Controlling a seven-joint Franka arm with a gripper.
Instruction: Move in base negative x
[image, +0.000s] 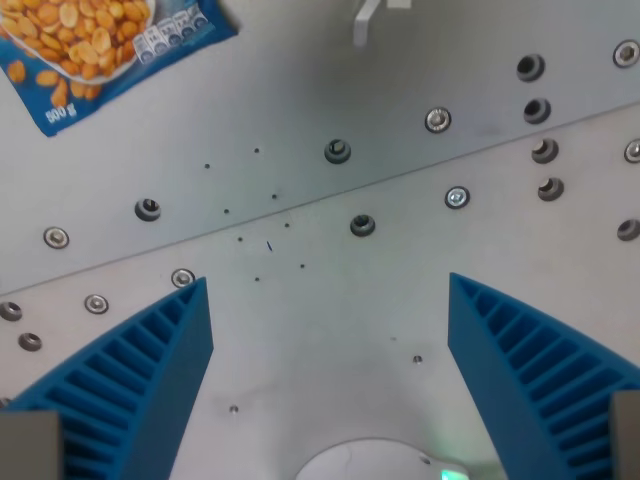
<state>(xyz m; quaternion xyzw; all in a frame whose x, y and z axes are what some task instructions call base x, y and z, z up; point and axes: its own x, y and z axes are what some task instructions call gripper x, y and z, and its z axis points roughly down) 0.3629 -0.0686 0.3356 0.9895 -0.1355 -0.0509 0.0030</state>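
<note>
My gripper (328, 300) points down at a grey metal table (330, 340). Its two blue ribbed fingers (150, 370) stand wide apart at the wrist view's lower left and lower right, with nothing between them. A blue bag of peanuts (95, 45) marked 500 g lies flat at the wrist view's upper left, far from the fingers.
The table is made of plates joined along a slanting seam, with several bolts (437, 120) and screw holes (362, 224) across it. A small white part (368, 20) shows at the top edge. A pale round shape with a green light (380, 462) sits at the bottom edge.
</note>
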